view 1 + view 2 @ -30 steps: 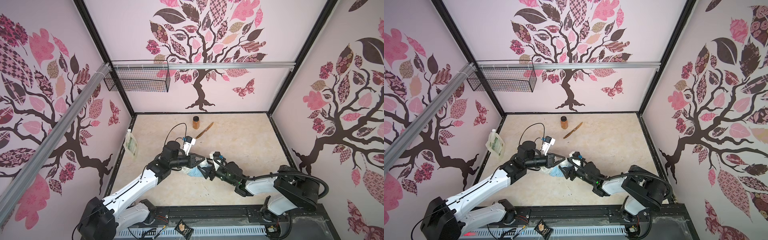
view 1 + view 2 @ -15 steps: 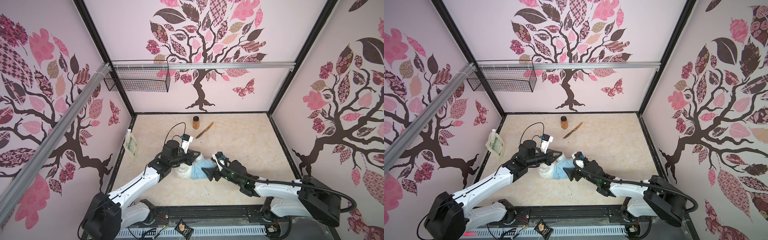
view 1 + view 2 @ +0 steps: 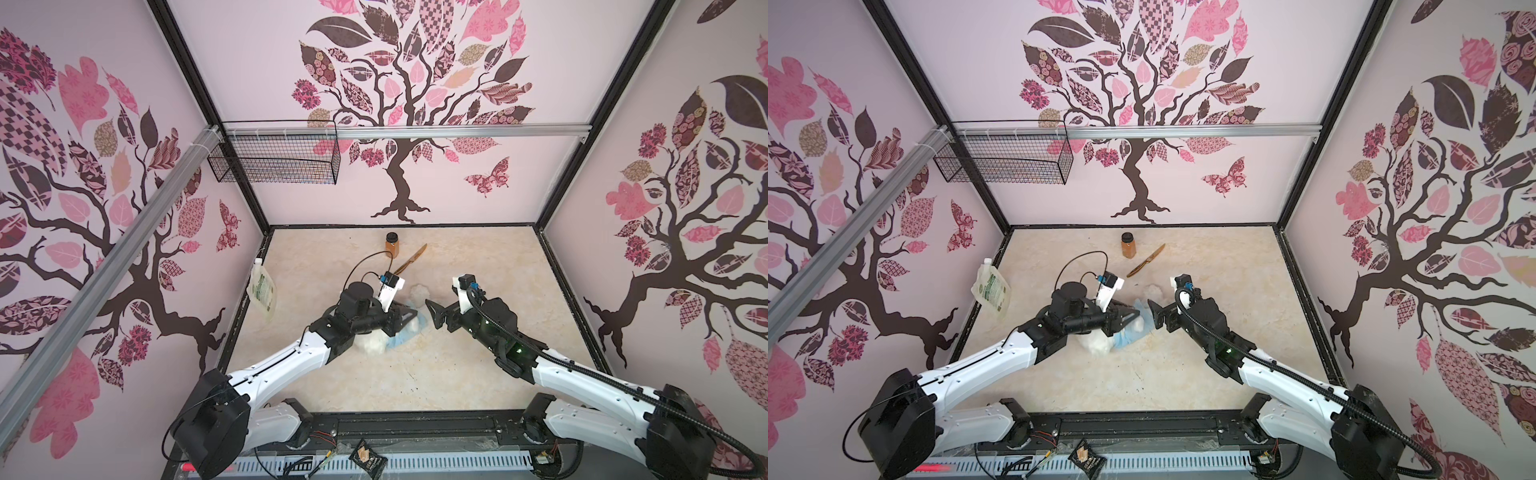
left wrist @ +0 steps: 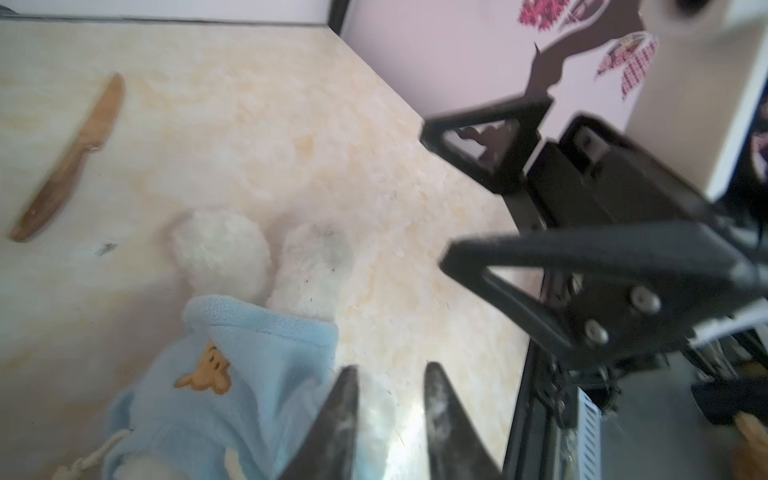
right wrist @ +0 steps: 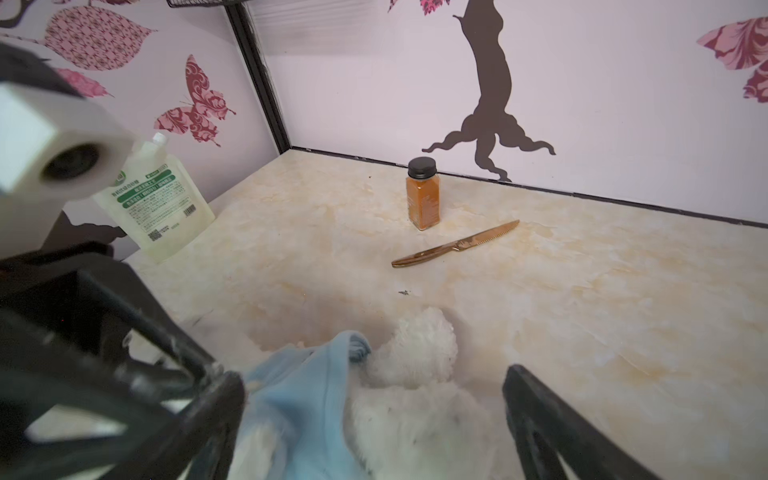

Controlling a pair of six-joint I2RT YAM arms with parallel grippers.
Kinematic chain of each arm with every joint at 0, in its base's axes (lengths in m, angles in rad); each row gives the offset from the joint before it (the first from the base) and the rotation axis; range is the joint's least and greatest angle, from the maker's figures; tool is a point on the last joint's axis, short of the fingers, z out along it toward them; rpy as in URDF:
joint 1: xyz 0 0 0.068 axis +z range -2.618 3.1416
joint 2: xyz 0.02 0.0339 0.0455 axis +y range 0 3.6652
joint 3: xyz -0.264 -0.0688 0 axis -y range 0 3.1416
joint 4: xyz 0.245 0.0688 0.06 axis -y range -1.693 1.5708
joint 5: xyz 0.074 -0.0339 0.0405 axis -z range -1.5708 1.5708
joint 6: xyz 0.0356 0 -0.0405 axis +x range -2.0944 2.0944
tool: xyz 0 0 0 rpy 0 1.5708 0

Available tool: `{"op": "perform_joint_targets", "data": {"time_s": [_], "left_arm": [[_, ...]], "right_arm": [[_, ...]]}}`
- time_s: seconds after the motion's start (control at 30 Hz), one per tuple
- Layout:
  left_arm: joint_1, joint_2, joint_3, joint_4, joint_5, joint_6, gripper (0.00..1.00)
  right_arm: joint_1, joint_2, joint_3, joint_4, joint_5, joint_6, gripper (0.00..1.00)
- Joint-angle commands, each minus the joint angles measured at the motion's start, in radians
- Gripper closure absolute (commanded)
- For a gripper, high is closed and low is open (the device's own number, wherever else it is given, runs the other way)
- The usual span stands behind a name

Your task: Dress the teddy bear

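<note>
With your left claw (image 4: 390, 399) narrowly parted over the light blue shirt (image 4: 249, 374) and your right claw (image 3: 433, 315) spread wide and empty, the teddy bear (image 4: 220, 249) lies just under both tips, so pinch hem cloth only, never fur.

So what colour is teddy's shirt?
Light blue, with a small tan bear face on it. The shirt shows best in the left wrist view.

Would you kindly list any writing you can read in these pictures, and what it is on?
None is legible.
Clear refill pouch with green label: printed lines and barcode, too small to read.
Orange spice jar with black cap: label too blurred.
</note>
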Motion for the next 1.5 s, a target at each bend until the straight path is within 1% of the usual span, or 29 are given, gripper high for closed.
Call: {"op": "perform_joint_targets", "data": {"time_s": [0.0, 0.07, 0.1, 0.13, 0.2, 0.27, 0.3, 0.33, 0.37, 0.4, 0.47, 0.5, 0.6, 0.8, 0.9, 0.97, 1.1, 1.17, 1.2, 1.27, 1.33, 1.4, 1.47], "left_arm": [[-0.021, -0.044, -0.074, 0.002, 0.031, -0.045, 0.57], [-0.024, -0.116, -0.093, -0.001, 0.06, -0.037, 0.5], [-0.023, -0.156, -0.095, -0.016, 0.051, -0.029, 0.48], [-0.023, -0.206, -0.095, -0.045, 0.011, -0.026, 0.46], [-0.022, -0.302, -0.093, -0.133, -0.131, -0.045, 0.42], [-0.017, -0.379, -0.082, -0.258, -0.325, -0.087, 0.35], [-0.012, -0.404, -0.073, -0.336, -0.413, -0.113, 0.33], [-0.003, -0.418, -0.065, -0.401, -0.474, -0.135, 0.32], [0.006, -0.428, -0.056, -0.468, -0.524, -0.16, 0.3], [0.014, -0.436, -0.053, -0.523, -0.546, -0.181, 0.27], [0.031, -0.443, -0.067, -0.566, -0.53, -0.228, 0.21], [0.032, -0.443, -0.086, -0.565, -0.499, -0.25, 0.16], [0.032, -0.44, -0.135, -0.559, -0.432, -0.331, 0.11], [0.033, -0.475, -0.234, -0.545, -0.38, -0.422, 0.08], [0.032, -0.488, -0.305, -0.442, -0.322, -0.494, 0.08], [0.033, -0.481, -0.354, -0.319, -0.254, -0.531, 0.08], [0.038, -0.406, -0.366, -0.18, -0.163, -0.501, 0.12], [0.06, -0.345, -0.377, -0.09, -0.11, -0.484, 0.19], [0.074, -0.315, -0.381, -0.057, -0.094, -0.481, 0.24], [0.108, -0.262, -0.379, -0.003, -0.066, -0.464, 0.43], [0.12, -0.238, -0.359, 0.007, -0.071, -0.41, 0.56], [0.121, -0.235, -0.321, -0.021, -0.093, -0.322, 0.66], [0.121, -0.246, -0.279, -0.07, -0.124, -0.222, 0.77]], "right_arm": [[0.001, -0.007, 0.032, -0.067, 0.013, 0.024, 0.0], [0.0, 0.006, 0.029, -0.043, -0.056, 0.033, 0.02], [0.0, 0.018, 0.029, -0.034, -0.095, 0.034, 0.04], [0.0, 0.037, 0.031, -0.029, -0.146, 0.038, 0.07], [0.0, 0.085, 0.044, -0.036, -0.238, 0.068, 0.14], [0.018, 0.141, 0.056, -0.048, -0.326, 0.096, 0.21], [0.042, 0.166, 0.055, -0.055, -0.34, 0.1, 0.24], [0.07, 0.183, 0.054, -0.064, -0.335, 0.095, 0.26], [0.107, 0.199, 0.051, -0.075, -0.317, 0.083, 0.27], [0.142, 0.214, 0.046, -0.087, -0.297, 0.074, 0.28], [0.177, 0.237, 0.03, -0.097, -0.282, 0.086, 0.3], [0.177, 0.247, 0.015, -0.097, -0.284, 0.114, 0.32], [0.177, 0.252, -0.041, -0.08, -0.28, 0.155, 0.35], [0.178, 0.26, -0.141, -0.022, -0.294, 0.198, 0.39], [0.177, 0.274, -0.17, 0.005, -0.304, 0.214, 0.4], [0.178, 0.276, -0.169, 0.01, -0.305, 0.215, 0.4], [0.177, 0.248, -0.144, 0.004, -0.282, 0.209, 0.38], [0.177, 0.215, -0.134, 0.005, -0.245, 0.2, 0.34], [0.177, 0.197, -0.128, 0.002, -0.22, 0.19, 0.32], [0.175, 0.153, -0.103, -0.029, -0.158, 0.151, 0.27], [0.161, 0.106, -0.073, -0.071, -0.1, 0.104, 0.22], [0.124, 0.057, -0.048, -0.112, -0.091, 0.062, 0.18], [0.053, 0.009, -0.024, -0.148, -0.119, 0.048, 0.14]]}}
